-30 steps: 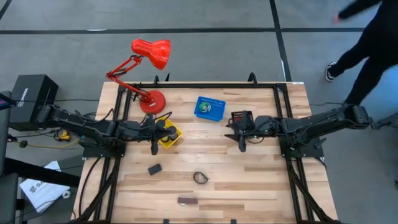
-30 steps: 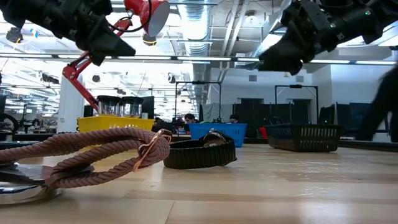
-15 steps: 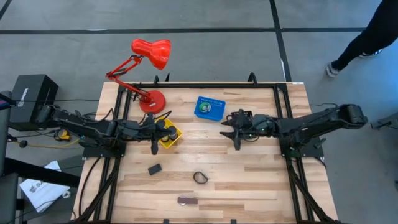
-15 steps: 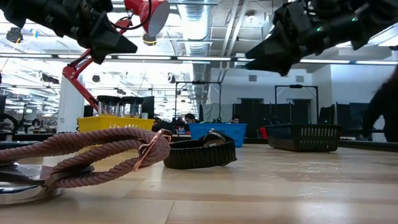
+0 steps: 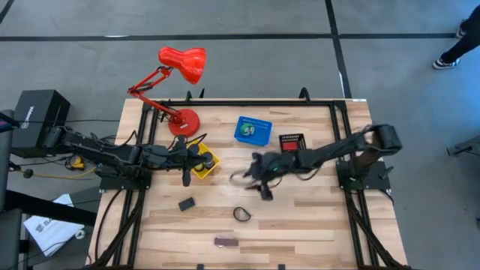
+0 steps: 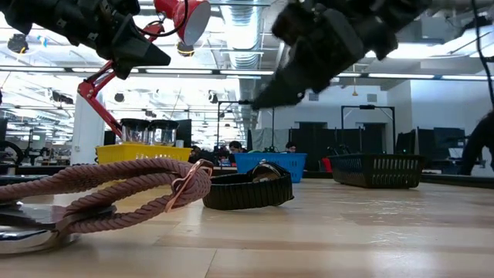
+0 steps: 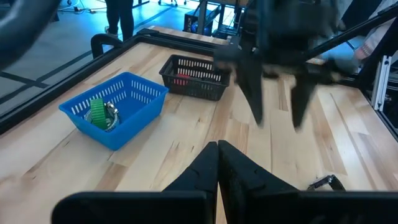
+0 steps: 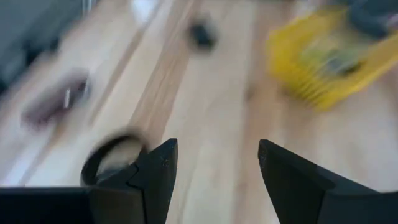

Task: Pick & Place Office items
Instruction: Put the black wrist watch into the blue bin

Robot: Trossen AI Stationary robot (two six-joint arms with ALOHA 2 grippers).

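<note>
My right gripper (image 5: pixel 261 184) hangs open over the middle of the table, above and just to the far right of the black loop (image 5: pixel 241 214), with nothing between its fingers (image 8: pixel 155 171). The loop (image 8: pixel 112 158) lies flat on the wood. A black block (image 5: pixel 186 203) lies to its left, and a brownish bar (image 5: pixel 225 241) lies near the front edge. My left gripper (image 5: pixel 187 176) is shut and empty, in the air beside the yellow basket (image 5: pixel 204 163).
The blue basket (image 5: pixel 253 130) holds a green piece. The black basket (image 5: pixel 291 140) holds something red. Both stand at the back middle. A red desk lamp (image 5: pixel 180 67) stands at the back left. Bare wood lies to the right of the loop.
My right gripper has swung from beside the black basket toward the table's left and near edge, sinking a little and rolling, and has stayed open. It now hangs over the middle of the table near the black loop. A person at the far right has walked off.
</note>
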